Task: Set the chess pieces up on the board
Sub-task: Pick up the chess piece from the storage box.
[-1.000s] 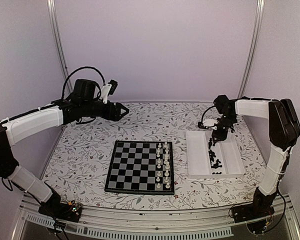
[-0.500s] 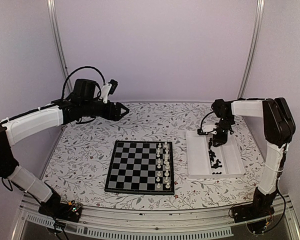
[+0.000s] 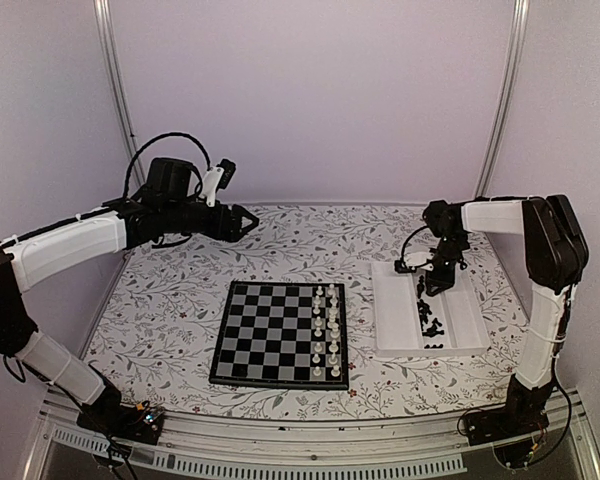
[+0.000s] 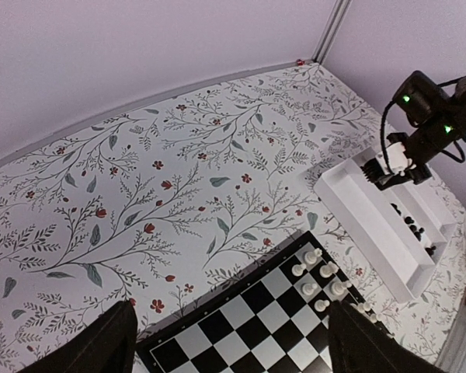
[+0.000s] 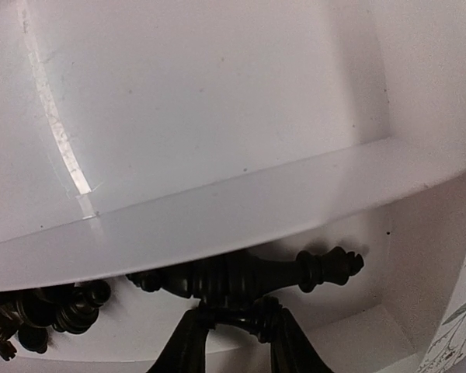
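The board (image 3: 255,330) lies at the table's middle with two files of white pieces (image 3: 326,330) along its right side. Several black chess pieces (image 3: 432,322) lie loose in the white tray (image 3: 395,325). My right gripper (image 3: 428,287) is down inside that tray. In the right wrist view its fingertips (image 5: 234,330) pinch the ridged body of a small black piece (image 5: 241,315). A longer black piece (image 5: 248,276) lies sideways just behind it, against the tray's divider (image 5: 217,210). My left gripper (image 3: 252,222) hangs open high above the table's far left, with nothing between its fingers (image 4: 237,346).
More black pieces (image 5: 54,307) are heaped at the left of the same tray compartment. The left wrist view shows the board's far corner (image 4: 256,311), the tray (image 4: 373,225) and the right arm (image 4: 419,116). Flowered cloth covers the table.
My right gripper has dropped lower into the tray and its jaws have narrowed onto a black piece. The left arm has not moved.
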`<state>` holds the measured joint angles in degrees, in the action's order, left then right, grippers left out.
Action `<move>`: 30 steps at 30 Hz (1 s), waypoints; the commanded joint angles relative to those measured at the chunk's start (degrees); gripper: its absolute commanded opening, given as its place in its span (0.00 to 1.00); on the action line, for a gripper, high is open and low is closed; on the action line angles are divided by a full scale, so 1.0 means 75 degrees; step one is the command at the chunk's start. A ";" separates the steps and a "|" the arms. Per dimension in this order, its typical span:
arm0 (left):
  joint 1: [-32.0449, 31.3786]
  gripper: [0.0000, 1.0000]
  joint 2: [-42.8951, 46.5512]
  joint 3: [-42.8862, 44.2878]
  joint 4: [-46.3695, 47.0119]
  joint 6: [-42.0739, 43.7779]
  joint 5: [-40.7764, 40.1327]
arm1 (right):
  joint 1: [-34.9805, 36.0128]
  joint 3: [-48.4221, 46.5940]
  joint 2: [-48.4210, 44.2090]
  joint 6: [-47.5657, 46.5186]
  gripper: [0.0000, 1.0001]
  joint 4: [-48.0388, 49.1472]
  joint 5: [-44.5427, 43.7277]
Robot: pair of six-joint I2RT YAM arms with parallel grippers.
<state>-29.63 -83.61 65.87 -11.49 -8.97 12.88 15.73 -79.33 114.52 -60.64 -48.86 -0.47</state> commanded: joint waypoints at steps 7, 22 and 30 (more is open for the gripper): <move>-0.0139 0.87 0.0039 0.0209 -0.0020 0.0071 0.0134 | -0.0011 0.0314 -0.0332 0.0420 0.03 -0.0240 0.0825; -0.0419 0.85 0.0124 -0.0050 0.0501 0.0280 0.0612 | -0.0416 -0.0183 -0.1613 0.1559 0.03 -0.1161 0.2895; -0.2265 0.83 0.0856 -0.1366 0.2213 0.2150 -0.0283 | -0.0412 -0.0762 -0.1925 0.2379 0.05 -0.2008 0.7138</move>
<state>-39.33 -80.58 59.94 -3.88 -2.31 14.50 12.47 -82.83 101.32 -46.13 -58.28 32.27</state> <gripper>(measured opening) 0.831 0.261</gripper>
